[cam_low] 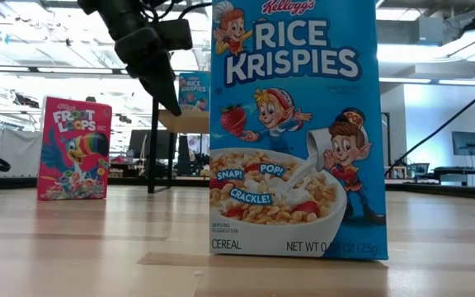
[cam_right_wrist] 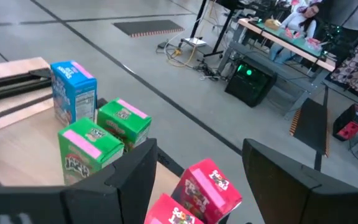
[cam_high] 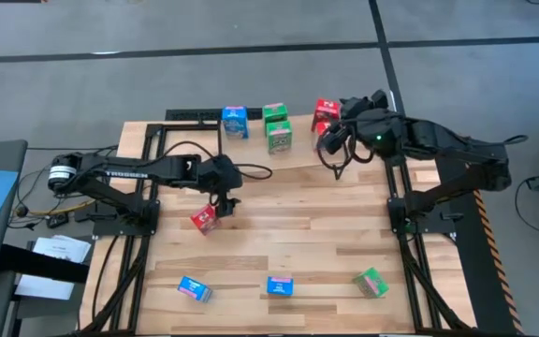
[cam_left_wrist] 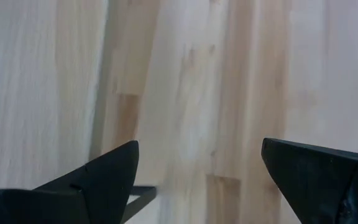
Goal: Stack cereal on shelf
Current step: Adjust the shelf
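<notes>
Jaws' tips in view, both wrists.

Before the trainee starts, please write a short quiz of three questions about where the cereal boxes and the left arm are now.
1. True or false: the left gripper holds the red box beside it.
2. In the far row on the table, the leftmost box is: A red, B green, C blue.
3. How many boxes lie in the near row?
Key: 1 false, its fingers are open and empty. 2 C, the far blue box. 3 three: two near blue boxes and a green box.
</notes>
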Action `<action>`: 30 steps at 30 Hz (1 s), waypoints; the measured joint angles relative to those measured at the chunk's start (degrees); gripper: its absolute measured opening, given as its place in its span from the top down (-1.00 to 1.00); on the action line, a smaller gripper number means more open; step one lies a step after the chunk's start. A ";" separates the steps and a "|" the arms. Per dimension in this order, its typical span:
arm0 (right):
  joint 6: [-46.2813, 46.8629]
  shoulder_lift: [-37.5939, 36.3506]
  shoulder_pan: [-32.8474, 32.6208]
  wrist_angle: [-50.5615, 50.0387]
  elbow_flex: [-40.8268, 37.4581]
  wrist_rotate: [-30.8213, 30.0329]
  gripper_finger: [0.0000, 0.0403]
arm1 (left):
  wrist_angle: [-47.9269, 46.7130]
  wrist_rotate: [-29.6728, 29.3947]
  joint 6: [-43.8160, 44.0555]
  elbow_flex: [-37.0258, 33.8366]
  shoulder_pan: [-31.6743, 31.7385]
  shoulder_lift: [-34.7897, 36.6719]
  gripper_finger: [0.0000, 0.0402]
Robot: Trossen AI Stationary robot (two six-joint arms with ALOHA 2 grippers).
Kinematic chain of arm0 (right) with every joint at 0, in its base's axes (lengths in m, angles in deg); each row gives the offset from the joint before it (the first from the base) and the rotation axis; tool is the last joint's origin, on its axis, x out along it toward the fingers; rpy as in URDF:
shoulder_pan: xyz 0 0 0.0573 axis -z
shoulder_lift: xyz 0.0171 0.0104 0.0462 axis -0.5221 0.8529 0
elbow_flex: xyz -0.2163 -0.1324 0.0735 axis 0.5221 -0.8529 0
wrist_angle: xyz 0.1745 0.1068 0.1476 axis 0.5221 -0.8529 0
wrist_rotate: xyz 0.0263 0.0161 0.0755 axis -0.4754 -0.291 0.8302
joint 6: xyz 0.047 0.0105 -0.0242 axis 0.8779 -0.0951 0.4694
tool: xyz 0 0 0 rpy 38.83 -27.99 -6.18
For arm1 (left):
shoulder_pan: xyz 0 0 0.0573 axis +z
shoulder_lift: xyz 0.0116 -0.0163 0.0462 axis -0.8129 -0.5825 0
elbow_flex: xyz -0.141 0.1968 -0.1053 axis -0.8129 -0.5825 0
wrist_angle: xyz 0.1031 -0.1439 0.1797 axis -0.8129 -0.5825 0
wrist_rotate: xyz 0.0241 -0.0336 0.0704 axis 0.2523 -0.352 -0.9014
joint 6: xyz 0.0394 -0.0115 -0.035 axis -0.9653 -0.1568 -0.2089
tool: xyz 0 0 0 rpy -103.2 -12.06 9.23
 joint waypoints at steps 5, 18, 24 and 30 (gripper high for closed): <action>-0.01 0.68 -0.09 -0.23 -0.02 0.02 -0.29 | -0.70 -1.58 0.12 -0.07 0.54 -0.05 -0.65; 0.03 1.47 -0.11 -1.17 -0.04 0.07 -0.29 | -3.52 -6.68 0.31 -0.13 4.60 -0.11 -0.65; 0.03 1.49 -0.11 -1.25 -0.04 0.07 -0.29 | -3.50 -6.85 -0.39 -0.13 6.80 -0.11 -0.65; 0.04 1.49 -0.11 -1.52 -0.04 0.07 -0.29 | -3.48 -7.14 -1.69 -0.13 8.17 -0.11 -0.65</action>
